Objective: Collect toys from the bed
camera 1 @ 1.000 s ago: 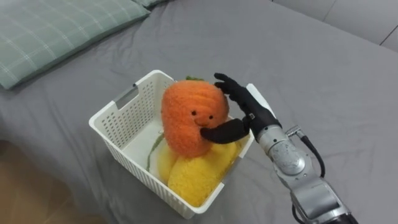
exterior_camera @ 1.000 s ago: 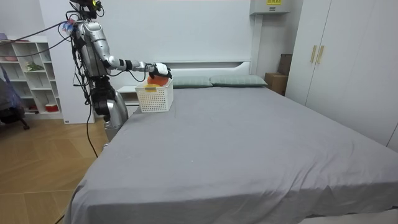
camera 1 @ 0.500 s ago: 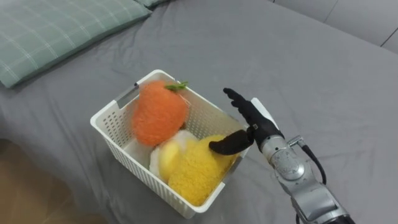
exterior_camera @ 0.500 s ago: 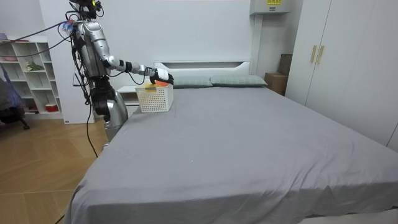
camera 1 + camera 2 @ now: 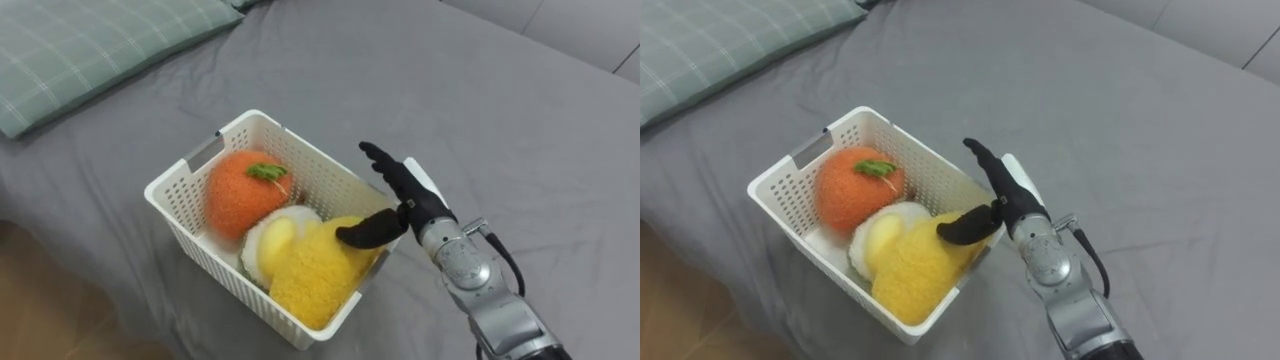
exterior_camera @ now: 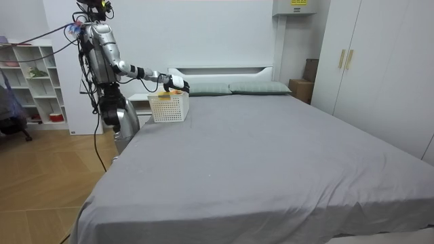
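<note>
On the grey bed (image 5: 480, 110), near its edge, sits a white slotted basket (image 5: 215, 270) with three soft toys inside. An orange toy (image 5: 240, 195) with a green tuft (image 5: 266, 172) on top fills the corner nearest the pillow (image 5: 90, 50). A round white-and-yellow toy (image 5: 270, 240) lies in the middle, touching it. A fuzzy yellow toy (image 5: 315, 275) takes up the near right part and rises a little above the rim.

The right hand (image 5: 405, 195) is at the basket's right side, just over the rim. Its fingers (image 5: 380, 160) are straight and released, holding nothing. The thumb (image 5: 365, 232) reaches in over the yellow toy; whether it touches the toy cannot be told.

In the room view the robot stands upright on the wooden floor at the bed's corner on the room view's left, with its right arm stretched out to the basket (image 6: 168, 107). A shelf unit (image 6: 27, 81) stands behind it, and a wardrobe (image 6: 369, 61) is at the room view's right.
</note>
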Robot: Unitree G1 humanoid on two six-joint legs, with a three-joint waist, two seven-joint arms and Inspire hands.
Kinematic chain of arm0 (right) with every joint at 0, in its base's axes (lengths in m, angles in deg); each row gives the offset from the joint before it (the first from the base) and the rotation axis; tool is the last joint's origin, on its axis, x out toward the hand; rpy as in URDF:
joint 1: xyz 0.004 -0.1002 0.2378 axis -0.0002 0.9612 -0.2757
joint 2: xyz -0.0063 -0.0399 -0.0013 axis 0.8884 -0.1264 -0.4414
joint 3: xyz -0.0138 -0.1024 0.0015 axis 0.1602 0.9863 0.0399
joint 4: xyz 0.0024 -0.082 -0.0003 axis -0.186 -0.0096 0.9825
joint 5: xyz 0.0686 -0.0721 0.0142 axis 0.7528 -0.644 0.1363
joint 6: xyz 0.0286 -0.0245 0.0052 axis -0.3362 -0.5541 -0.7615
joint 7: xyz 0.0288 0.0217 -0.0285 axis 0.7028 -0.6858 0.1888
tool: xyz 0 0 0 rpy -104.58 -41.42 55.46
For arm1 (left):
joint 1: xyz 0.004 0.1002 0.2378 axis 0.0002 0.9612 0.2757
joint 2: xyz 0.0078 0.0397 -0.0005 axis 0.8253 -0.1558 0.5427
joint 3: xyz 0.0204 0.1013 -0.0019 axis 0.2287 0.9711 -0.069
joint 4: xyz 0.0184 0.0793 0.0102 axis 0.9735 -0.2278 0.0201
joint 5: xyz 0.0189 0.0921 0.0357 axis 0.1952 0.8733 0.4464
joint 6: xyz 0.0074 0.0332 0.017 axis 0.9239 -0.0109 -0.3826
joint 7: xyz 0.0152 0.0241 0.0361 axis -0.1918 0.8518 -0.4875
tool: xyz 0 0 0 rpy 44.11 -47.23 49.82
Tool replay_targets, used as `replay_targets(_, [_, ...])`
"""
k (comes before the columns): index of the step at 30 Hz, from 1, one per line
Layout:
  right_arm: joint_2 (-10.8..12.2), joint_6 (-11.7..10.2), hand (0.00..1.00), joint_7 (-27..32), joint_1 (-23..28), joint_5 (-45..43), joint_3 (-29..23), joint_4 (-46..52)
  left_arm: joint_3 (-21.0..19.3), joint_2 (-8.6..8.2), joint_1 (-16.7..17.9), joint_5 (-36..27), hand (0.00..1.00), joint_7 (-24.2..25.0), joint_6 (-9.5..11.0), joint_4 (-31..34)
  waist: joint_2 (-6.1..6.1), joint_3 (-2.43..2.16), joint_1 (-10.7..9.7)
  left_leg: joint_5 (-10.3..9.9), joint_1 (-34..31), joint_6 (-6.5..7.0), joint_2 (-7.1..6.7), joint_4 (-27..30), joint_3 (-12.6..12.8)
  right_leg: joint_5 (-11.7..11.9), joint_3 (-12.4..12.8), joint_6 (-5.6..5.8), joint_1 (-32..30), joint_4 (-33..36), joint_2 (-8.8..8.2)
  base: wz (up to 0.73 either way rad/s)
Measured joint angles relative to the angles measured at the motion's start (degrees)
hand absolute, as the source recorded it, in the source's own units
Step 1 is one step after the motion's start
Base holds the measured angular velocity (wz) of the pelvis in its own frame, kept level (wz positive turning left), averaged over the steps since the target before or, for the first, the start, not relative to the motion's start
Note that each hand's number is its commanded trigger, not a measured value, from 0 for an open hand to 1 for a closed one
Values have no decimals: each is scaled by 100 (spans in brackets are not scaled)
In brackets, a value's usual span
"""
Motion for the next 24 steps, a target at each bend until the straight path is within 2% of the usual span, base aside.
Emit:
replay_targets(3, [-17, -32, 0, 55, 73, 212, -154, -42, -22, -3, -8, -4, 0, -54, 14, 33, -11, -19, -88, 10, 6, 9, 1, -10, 16, 1, 18, 2, -3, 1, -3, -3])
replay_targets(6, [-27, -147, 0, 156, 263, 416, -269, -40, -24, -7, -18, -19, 0, -169, 112, 33, 9, -41, -214, 18, 47, 18, 11, -10, 80, 1, 65, 4, 11, -2, -6, -9])
replay_targets(8, [-32, -260, 0, 212, 487, 485, -334, -40, -35, -14, 11, -18, 0, -234, 183, 33, 74, -50, -231, 15, 129, 28, 22, -22, 157, 4, 160, 9, 49, -4, -3, -20])
replay_targets(9, [-33, -282, 0, 209, 638, 500, -399, -35, -50, -27, 11, -17, 0, -266, 231, 33, 86, -95, -311, 9, 165, 37, 26, -30, 194, 6, 192, 17, 73, -7, -4, -13])
replay_targets(11, [-30, -328, 0, 215, 784, 513, -547, -25, -58, -26, 21, -15, 0, -266, 277, 32, 173, -83, -395, 1, 226, 47, 29, -77, 235, 9, 251, 28, 112, -5, -5, -16])
replay_targets(13, [-36, -398, 0, 289, 857, 604, -768, -24, -120, -29, 17, -23, 0, -270, 359, 32, 244, -127, -593, -1, 238, 49, 48, -99, 338, 8, 330, 42, 73, 13, -11, -23])
replay_targets(15, [-52, -465, 0, 371, 908, 741, -1005, 15, -212, -32, 0, -19, 0, -275, 472, -7, 274, -147, -719, 0, 255, 48, 57, -109, 385, 9, 353, 43, 64, 17, -8, -16])
replay_targets(18, [-71, -556, 0, 559, 942, 825, -1401, 198, -332, -30, -6, -21, 0, -342, 617, -156, 287, -147, -891, -2, 342, 41, 85, -145, 462, 12, 478, 37, 81, 25, 17, -15])
replay_targets(19, [-73, -676, 0, 655, 967, 909, -1531, 246, -344, -39, -1, -20, 0, -385, 626, -163, 285, -142, -944, -4, 366, 38, 96, -158, 500, 15, 494, 31, 86, 24, 24, -18])
replay_targets(21, [-69, -772, 0, 730, 1061, 994, -1700, 334, -366, -48, 1, -21, 0, -401, 644, -166, 276, -147, -990, -3, 395, 36, 109, -184, 548, 17, 551, 29, 82, 29, 29, -16])
replay_targets(24, [-56, -830, 0, 785, 1257, 1205, -1870, 396, -371, -57, 11, -21, 0, -411, 673, -166, 261, -152, -1092, -13, 404, 38, 115, -218, 603, 19, 626, 30, 66, 29, 33, -11])
